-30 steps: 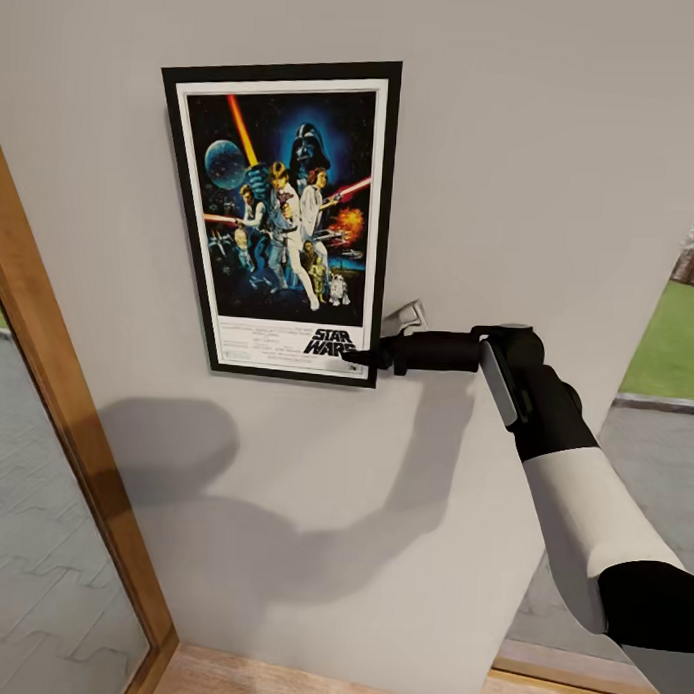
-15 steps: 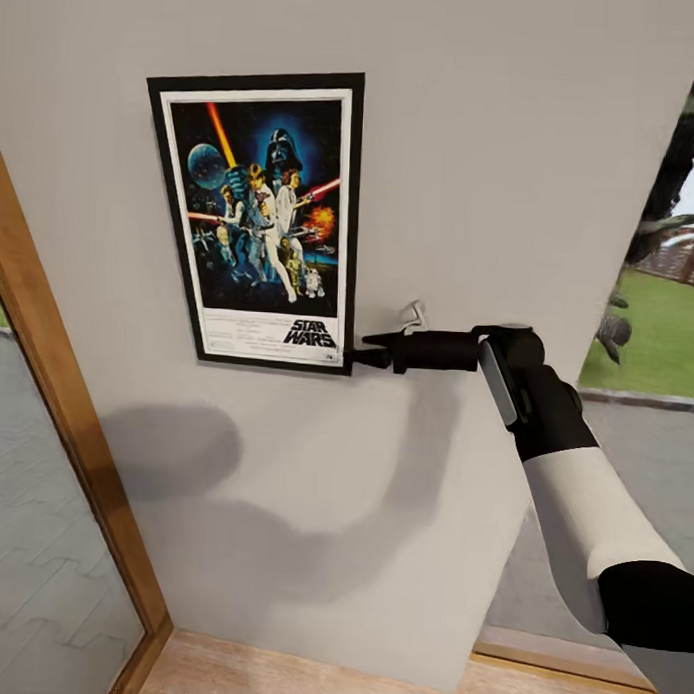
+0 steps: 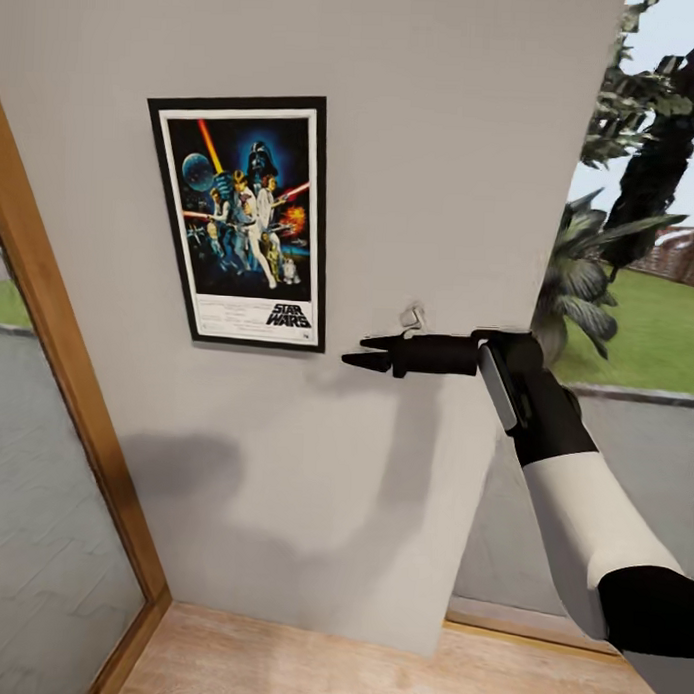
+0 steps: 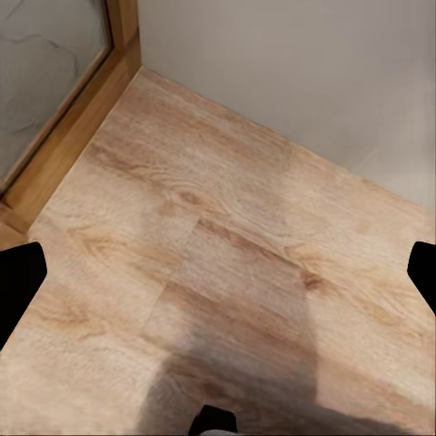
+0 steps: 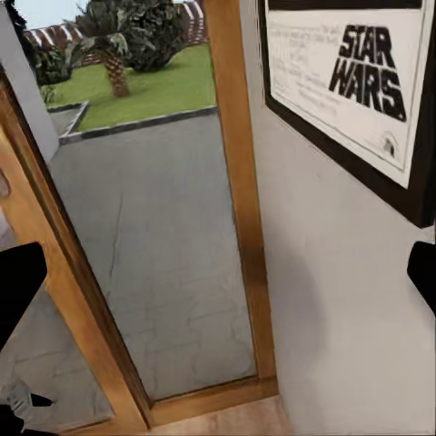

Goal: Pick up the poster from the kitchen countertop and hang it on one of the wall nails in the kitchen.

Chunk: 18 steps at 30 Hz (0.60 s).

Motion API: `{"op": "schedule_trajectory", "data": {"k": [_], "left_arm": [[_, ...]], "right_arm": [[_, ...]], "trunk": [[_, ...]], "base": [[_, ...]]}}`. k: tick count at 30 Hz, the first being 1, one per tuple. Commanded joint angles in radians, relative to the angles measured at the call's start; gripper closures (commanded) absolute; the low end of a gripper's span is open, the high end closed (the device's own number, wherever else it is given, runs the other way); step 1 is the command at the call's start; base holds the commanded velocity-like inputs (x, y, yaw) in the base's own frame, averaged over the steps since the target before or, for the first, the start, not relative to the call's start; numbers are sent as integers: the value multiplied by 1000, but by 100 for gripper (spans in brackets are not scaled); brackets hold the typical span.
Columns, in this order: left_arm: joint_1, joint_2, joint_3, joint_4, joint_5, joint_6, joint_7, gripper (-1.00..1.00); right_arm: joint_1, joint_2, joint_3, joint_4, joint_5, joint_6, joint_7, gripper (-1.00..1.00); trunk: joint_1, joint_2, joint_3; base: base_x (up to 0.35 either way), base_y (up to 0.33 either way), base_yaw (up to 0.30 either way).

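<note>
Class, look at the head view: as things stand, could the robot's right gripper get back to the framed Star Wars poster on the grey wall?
Probably yes: the open right gripper sits just off the black-framed Star Wars poster, with bare wall between them.

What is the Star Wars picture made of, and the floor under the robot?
The poster looks like printed paper with a white border in a thin, matte black frame; whether that frame is wood or plastic is unclear. The floor looks like pale wood planks: grain lines, knots and board joints show, with a dull finish.
</note>
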Motion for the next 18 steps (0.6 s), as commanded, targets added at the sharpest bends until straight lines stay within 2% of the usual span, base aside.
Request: {"op": "schedule_trajectory", "data": {"k": [1,4,6,8,9,11,12,13,14,15,18], "left_arm": [[0,0,1,0,4,0,-5,-100],[0,0,2,0,4,1,-6,-100],[0,0,1,2,4,2,-6,-100],[0,0,1,2,5,3,-7,-100],[0,0,2,3,5,3,-7,-100],[0,1,2,5,7,3,-8,-100],[0,1,2,5,7,3,-10,-100],[0,1,3,5,8,3,-17,-100],[0,1,4,5,7,3,-55,-100],[0,1,4,5,6,4,-78,-100],[0,1,6,4,6,4,-114,-100]], "right_arm": [[7,-1,2,-4,-11,6,0,-100],[63,-2,2,-55,-22,5,4,-100],[154,-2,2,-131,-27,4,7,-100],[214,-3,2,-164,-28,-2,8,-100],[281,-4,0,-187,-29,-28,11,-100],[422,-9,-35,-208,-29,-122,28,-100],[459,-10,-51,-210,-29,-146,33,-100],[529,-13,-83,-210,-28,-188,41,-100],[660,-16,-136,-180,-27,-244,49,-100],[710,-19,-152,-153,-26,-267,51,-100],[788,-39,-168,-47,-24,-340,52,-100]], "trunk": [[0,-2,-2],[0,-2,-2],[0,-2,-2],[0,-2,-2],[0,-2,-2],[0,-2,-2],[0,-2,-2],[0,-2,-2],[0,-2,-2],[0,-2,-2],[0,-2,-2]], "base": [[-321,-25,0],[-325,-13,0],[-207,-5,0],[-117,-3,0],[-66,-2,0],[-35,-1,0],[-22,-1,0],[-14,0,0],[-6,0,0],[-4,0,0],[-2,0,0]]}}
